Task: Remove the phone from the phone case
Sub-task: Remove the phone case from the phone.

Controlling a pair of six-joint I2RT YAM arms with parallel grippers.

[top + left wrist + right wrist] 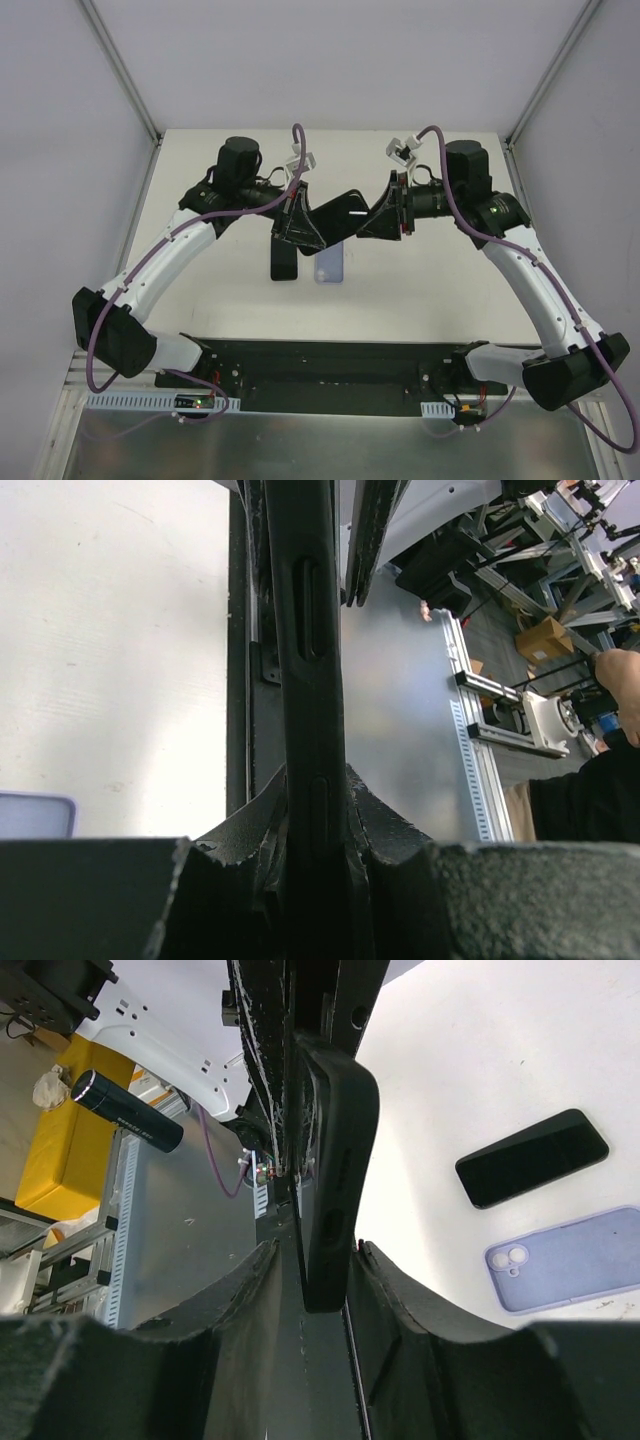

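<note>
Right wrist: matte black phone case (340, 1160), rounded corner, raised buttons

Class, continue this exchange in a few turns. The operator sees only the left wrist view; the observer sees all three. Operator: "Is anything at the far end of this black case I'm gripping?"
Observer: Yes. The far end of the black case sits between the fingers of the right gripper; whether they pinch it I cannot tell.
Operator: And the lilac piece, cut off at my lower left?
Observer: It lies flat on the table, camera rings showing; case or phone back, I cannot tell.
Operator: Anything beside it?
Observer: A black phone, lying flat, apart from it.
</note>
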